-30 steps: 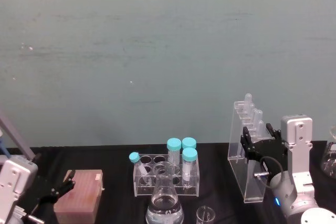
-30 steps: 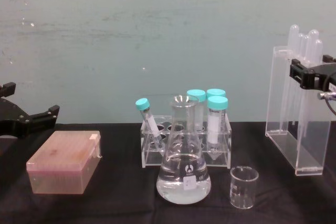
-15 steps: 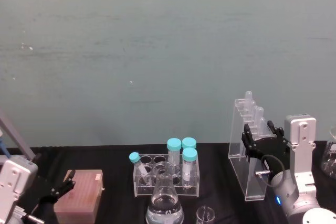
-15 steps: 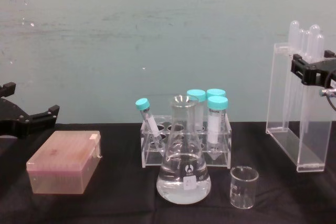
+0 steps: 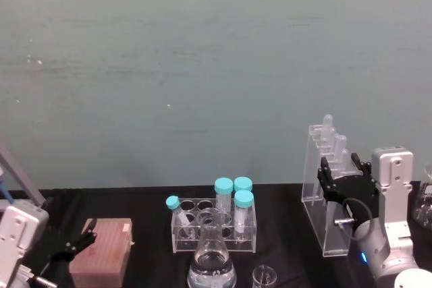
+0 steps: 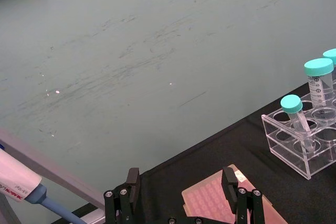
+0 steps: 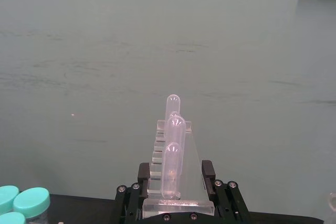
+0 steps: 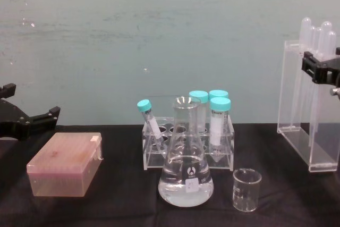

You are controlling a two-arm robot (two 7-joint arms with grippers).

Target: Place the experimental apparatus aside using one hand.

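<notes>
Left hand idle far left, spread wide, just beside pink tip box. Conical flask and beaker stand untouched mid-counter, before tube rack. Right hand pinches acrylic stand high up, far right, held upright so tubes stay seated.

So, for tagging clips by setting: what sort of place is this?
Probably a lab bench: a flask of clear liquid, a rack of capped tubes and a beaker on a table. The right gripper holds a clear stand of long tubes; the left gripper hangs by a pink box.
</notes>
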